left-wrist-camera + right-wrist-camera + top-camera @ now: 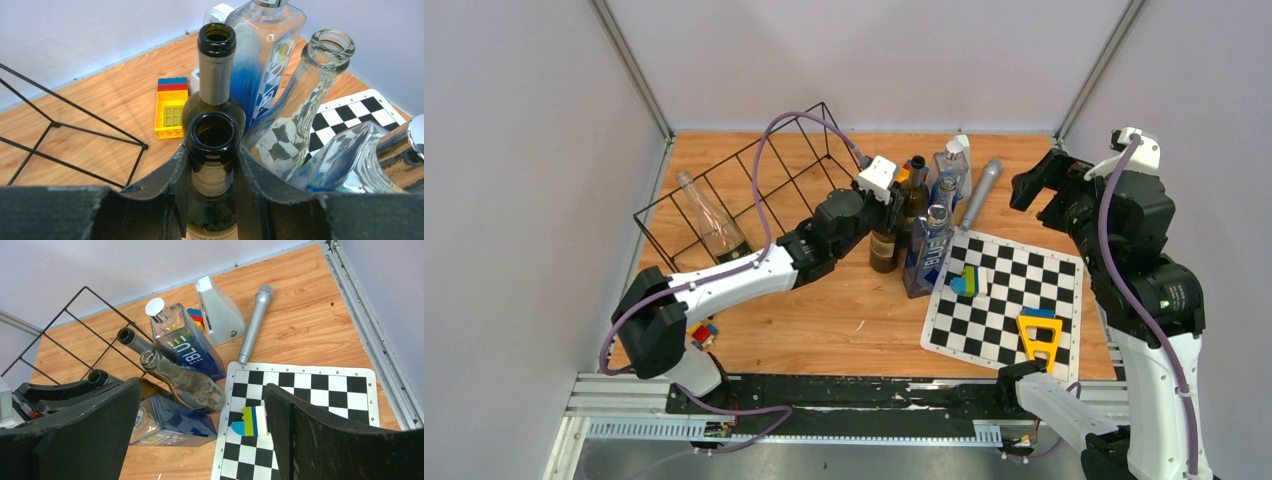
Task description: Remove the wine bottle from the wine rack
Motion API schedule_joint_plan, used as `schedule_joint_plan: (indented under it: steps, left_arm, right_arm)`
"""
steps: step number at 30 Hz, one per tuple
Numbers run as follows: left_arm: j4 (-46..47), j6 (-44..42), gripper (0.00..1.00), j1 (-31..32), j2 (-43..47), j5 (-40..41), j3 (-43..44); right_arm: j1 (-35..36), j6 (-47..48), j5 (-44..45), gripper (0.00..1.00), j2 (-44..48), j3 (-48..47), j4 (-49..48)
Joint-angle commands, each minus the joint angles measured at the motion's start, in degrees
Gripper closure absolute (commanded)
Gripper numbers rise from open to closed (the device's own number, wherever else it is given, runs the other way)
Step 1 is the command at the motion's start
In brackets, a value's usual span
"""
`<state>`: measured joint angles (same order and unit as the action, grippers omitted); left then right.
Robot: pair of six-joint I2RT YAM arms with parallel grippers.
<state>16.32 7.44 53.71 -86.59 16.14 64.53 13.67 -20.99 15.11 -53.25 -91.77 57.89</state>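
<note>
The black wire wine rack [724, 195] stands at the back left, with a clear glass bottle [709, 222] leaning inside it. My left gripper [892, 205] is to the right of the rack, shut on the neck of a dark wine bottle [885, 248] that stands upright on the table. In the left wrist view the jaws [212, 167] clamp this bottle's neck [212, 142] just under its open mouth. A corner of the rack [75, 125] shows at the left. My right gripper [1034, 185] is open and empty, raised at the back right; its own view [200, 425] shows nothing between the fingers.
Right behind the held bottle stand a second dark bottle [216, 55], a blue square bottle [265, 45] and a clear flask [320, 75]. Another blue bottle [927, 250], a grey microphone [979, 195], a checkerboard mat [1009, 300] with blocks and a yellow block [170, 112] lie nearby.
</note>
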Motion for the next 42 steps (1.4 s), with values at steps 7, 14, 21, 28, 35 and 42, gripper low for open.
schedule_joint_plan:
  steps: [7, 14, 21, 28, 35, 42]
  left_arm:
    - [10.22, -3.19, 1.0, 2.09, -3.59, 2.26, 5.92]
    - [10.06, -3.01, 1.0, 3.05, -5.46, 1.56, 7.98]
    - [9.99, -1.56, 1.0, 3.39, -5.68, 1.42, 7.65]
    - [6.9, -1.28, 0.79, 3.46, -6.41, 1.91, 8.49]
    - [2.69, -0.7, 0.63, 3.45, -6.6, 4.95, 9.78]
    - [0.49, 0.05, 0.46, 3.47, -6.4, 6.2, 9.74]
  right_arm:
    - [-0.28, 0.33, 0.22, 0.06, 1.15, 2.16, -0.51]
    - [-0.31, 0.5, -0.12, 0.05, 1.57, 2.79, -0.5]
    - [-0.3, 0.91, -0.21, 0.05, 1.79, 3.27, -0.5]
    - [-0.3, 1.13, -0.96, 0.05, 2.01, 3.39, -0.54]
    - [-0.3, 1.39, -1.36, 0.05, 2.16, 3.38, -0.5]
    - [-0.31, 1.53, -1.81, 0.05, 2.19, 3.38, -0.52]
